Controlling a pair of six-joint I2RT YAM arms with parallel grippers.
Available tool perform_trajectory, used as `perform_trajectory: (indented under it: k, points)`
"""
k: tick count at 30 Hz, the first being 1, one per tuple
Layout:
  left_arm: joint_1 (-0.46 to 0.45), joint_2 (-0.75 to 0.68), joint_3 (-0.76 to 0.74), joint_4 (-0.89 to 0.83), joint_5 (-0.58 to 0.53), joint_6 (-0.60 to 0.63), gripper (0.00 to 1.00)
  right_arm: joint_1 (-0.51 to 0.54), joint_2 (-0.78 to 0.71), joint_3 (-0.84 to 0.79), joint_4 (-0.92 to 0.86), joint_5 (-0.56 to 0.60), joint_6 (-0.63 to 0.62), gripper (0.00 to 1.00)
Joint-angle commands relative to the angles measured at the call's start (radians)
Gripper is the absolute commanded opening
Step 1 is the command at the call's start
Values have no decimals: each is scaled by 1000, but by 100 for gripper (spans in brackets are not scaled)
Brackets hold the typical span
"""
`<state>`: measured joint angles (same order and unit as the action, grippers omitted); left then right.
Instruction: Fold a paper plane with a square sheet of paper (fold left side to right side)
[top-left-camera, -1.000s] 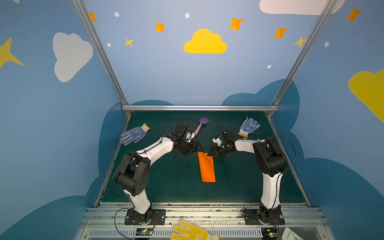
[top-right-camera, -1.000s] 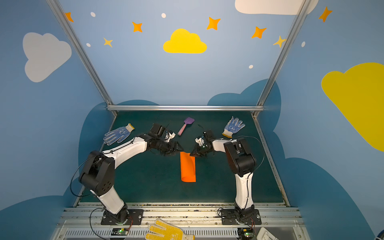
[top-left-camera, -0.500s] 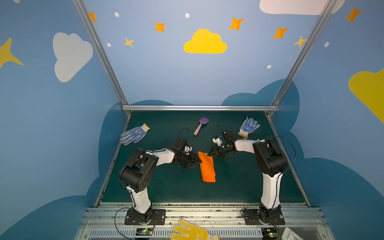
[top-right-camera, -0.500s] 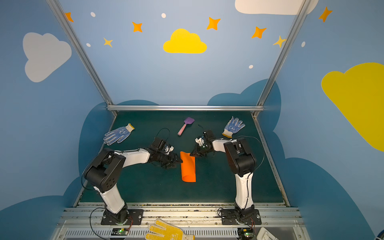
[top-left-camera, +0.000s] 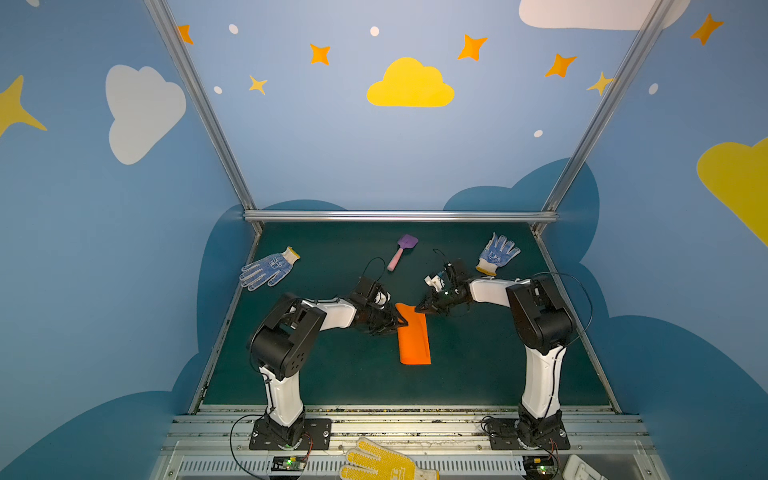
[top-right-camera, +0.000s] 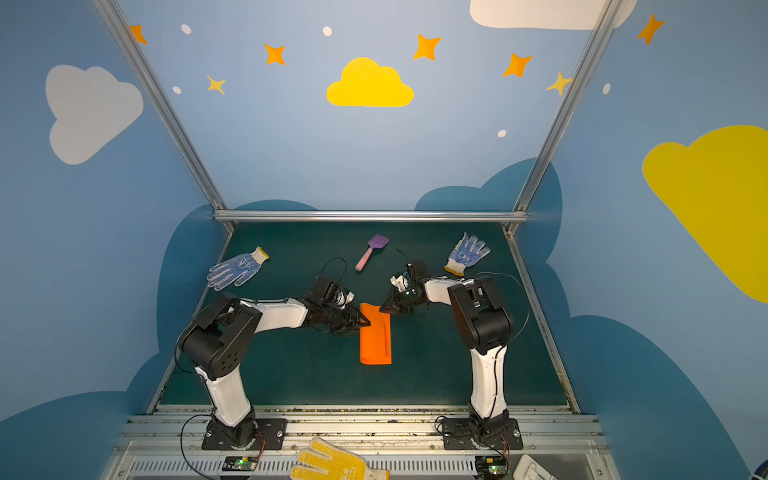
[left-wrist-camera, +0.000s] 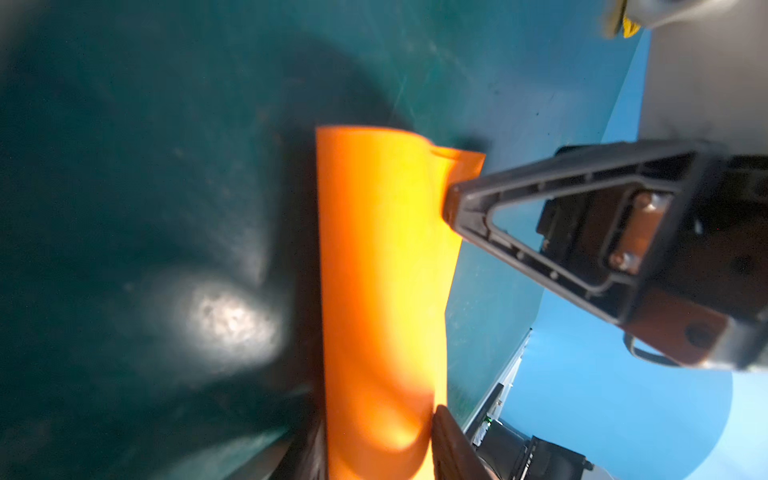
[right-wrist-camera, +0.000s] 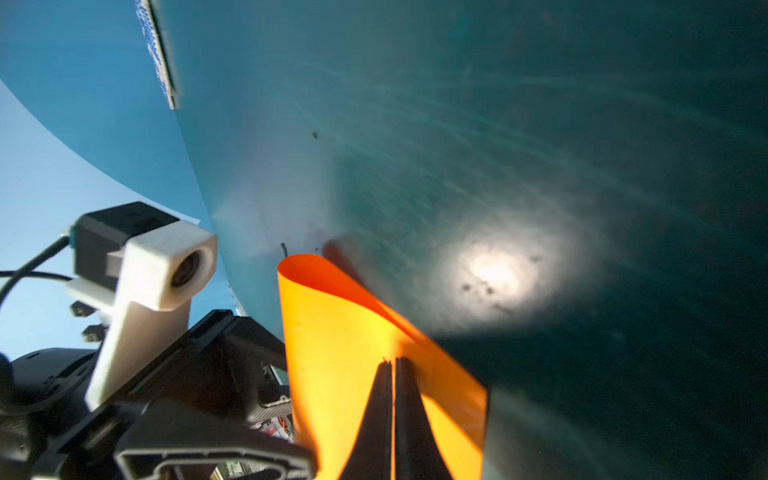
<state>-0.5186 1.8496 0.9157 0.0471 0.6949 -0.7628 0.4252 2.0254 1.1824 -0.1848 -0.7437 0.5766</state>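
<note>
Both top views show you the paper (top-left-camera: 413, 337) (top-right-camera: 375, 336), folded into a loose orange rectangle, at mid-mat (top-left-camera: 478, 365). The left gripper (top-left-camera: 398, 322) sits at its far left edge; in the left wrist view its fingers (left-wrist-camera: 446, 442) straddle the raised fold, grip unconfirmed. The right gripper (right-wrist-camera: 392, 365) is clenched, tips pressing the far right corner. A spatula (top-left-camera: 401, 250) lies farther back.

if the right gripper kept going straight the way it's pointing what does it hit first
The right gripper, shut, already rests its tip on the far right corner of the folded orange paper. Going straight on, it would likely push across that paper toward the left gripper at the opposite edge, though depth is hard to judge.
</note>
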Motion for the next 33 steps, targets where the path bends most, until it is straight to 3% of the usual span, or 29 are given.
perform_trajectory:
  k: [1,7,13,33]
  points:
    - [-4,7,23,-35,-32,18,41,-19,-126,-19,-6,-11,12,0]
    - [-14,-13,28,-66,-65,38,42,-74,-228,-159,-6,53,22,0]
    - [-33,-28,72,-167,-118,102,44,-74,-227,-260,33,60,28,0]
    - [-106,-19,162,-332,-304,169,57,-25,-132,-306,115,57,52,0]
